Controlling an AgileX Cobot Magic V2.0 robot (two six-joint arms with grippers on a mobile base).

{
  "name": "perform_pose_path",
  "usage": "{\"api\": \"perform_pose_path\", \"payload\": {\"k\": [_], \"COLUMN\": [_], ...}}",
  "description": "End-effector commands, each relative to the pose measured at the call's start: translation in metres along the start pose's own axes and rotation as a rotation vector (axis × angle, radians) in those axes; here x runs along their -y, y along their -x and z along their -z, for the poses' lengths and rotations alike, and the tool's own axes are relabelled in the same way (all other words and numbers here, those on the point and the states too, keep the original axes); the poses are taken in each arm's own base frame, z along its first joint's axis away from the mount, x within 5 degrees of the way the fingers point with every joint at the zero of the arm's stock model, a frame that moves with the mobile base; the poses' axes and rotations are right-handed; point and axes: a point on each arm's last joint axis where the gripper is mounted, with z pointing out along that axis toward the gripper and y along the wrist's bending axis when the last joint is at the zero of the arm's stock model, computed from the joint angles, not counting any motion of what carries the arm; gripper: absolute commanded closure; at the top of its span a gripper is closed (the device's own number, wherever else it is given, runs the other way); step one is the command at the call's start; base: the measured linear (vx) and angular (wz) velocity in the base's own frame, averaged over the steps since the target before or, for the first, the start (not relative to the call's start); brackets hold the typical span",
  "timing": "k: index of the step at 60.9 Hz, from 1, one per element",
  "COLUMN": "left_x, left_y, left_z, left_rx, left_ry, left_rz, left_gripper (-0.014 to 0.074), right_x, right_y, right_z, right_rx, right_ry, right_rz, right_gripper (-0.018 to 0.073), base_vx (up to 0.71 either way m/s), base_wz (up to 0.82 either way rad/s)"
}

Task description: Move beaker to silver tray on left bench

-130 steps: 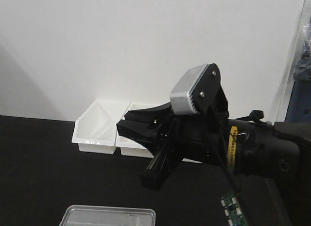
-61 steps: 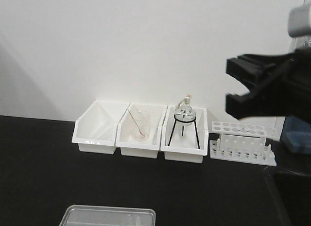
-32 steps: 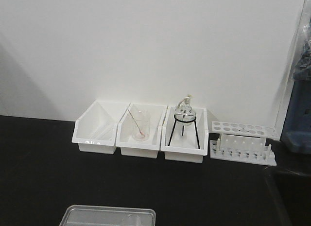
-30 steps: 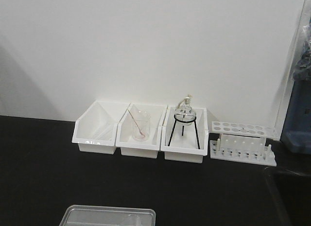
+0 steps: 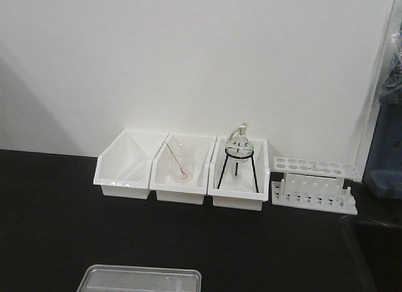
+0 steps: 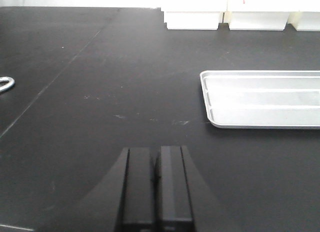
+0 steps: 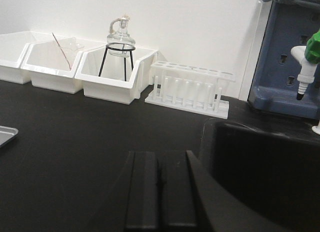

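Note:
The silver tray [image 5: 141, 279] lies on the black left bench [image 5: 56, 223] at the front view's bottom edge. It also shows in the left wrist view [image 6: 260, 100], and its corner shows in the right wrist view [image 7: 6, 134]. A faint rounded glassy outline [image 5: 167, 281] inside the tray is not the beaker, which stands in the middle bin. My left gripper [image 6: 156, 152] is shut and empty, low over the bench, to the near left of the tray. My right gripper [image 7: 160, 157] is shut and empty over the bench, to the tray's right.
Three white bins [image 5: 122, 166] stand against the wall. The middle bin holds a glass with a stirring rod [image 5: 181, 160]; the right bin holds a flask on a black tripod [image 5: 239, 157]. A white tube rack [image 5: 314, 185] stands to their right. A black sink basin [image 7: 260, 162] and a blue stand [image 7: 290, 62] are on the right.
The right arm filled the front view, then swung off to the right and left that view. The tray, bins and glassware have not moved.

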Motion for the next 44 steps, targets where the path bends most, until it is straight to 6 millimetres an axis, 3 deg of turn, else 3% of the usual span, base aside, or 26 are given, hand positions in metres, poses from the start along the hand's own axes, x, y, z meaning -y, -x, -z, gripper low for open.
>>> {"api": "perform_pose_path", "payload": {"k": [1,44], "left_x": [0.0002,0.0002], "left_y": [0.0015,0.0015], "left_z": [-0.0014,-0.0014], "left_rx": [0.067,0.067], "left_ry": [-0.004,-0.004], "left_rz": [0.009,0.009], "left_gripper": [0.0595,0.0595], "right_x": [-0.0005,-0.0005], "right_y": [0.0044,0.0044], "right_z": [-0.0011,-0.0011], "right_rx": [0.057,0.057], "right_ry": [0.004,0.004], "right_rz": [0.000,0.000], "right_gripper": [0.0574,0.0573], "base_vx": [0.00,0.00], "base_wz": [0.00,0.00]}}
